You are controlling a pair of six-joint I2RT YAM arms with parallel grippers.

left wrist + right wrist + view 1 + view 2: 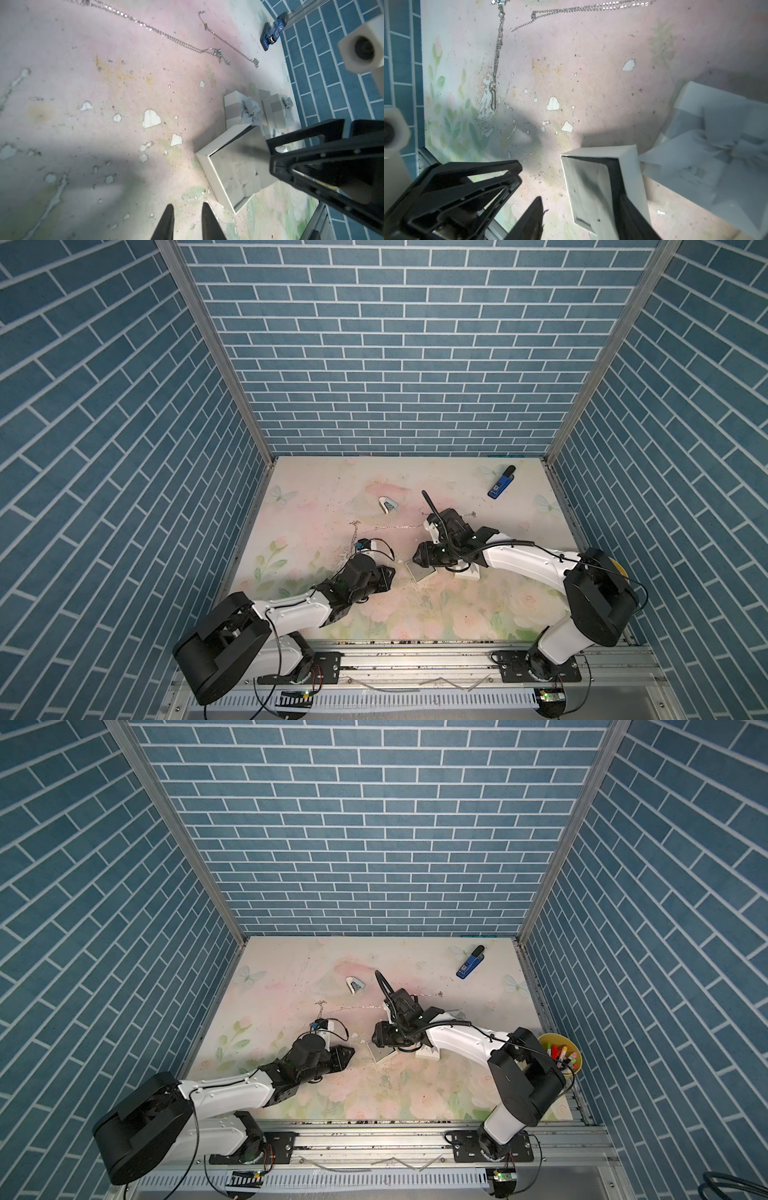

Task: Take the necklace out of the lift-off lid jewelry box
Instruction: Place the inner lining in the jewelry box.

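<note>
Right wrist view: right gripper [575, 182] with jaws spread wide, straddling one wall of the open white box [583, 187], one jaw down inside, its mate outside above the table [591, 83]; gripping nothing. Left wrist view: left gripper [188, 204] with jaws parted by a narrow gap, empty, near a corner of that box, grey lining showing. Necklace [166, 35] out of the box, stretched flat on the table, well apart from both pairs of jaws, beyond the box toward the back wall. Second chain [255, 61] near its end; another chain [495, 62] on the left arm's side. In both top views, box between the two grippers. Blue stapler [500, 483] near the back wall, pale print on its top too small to read. Two white gift boxes [242, 110] with grey bows just beside the open box, partly under the right arm. Yellow bowl [552, 1038] of markers at the table's right edge.
</note>
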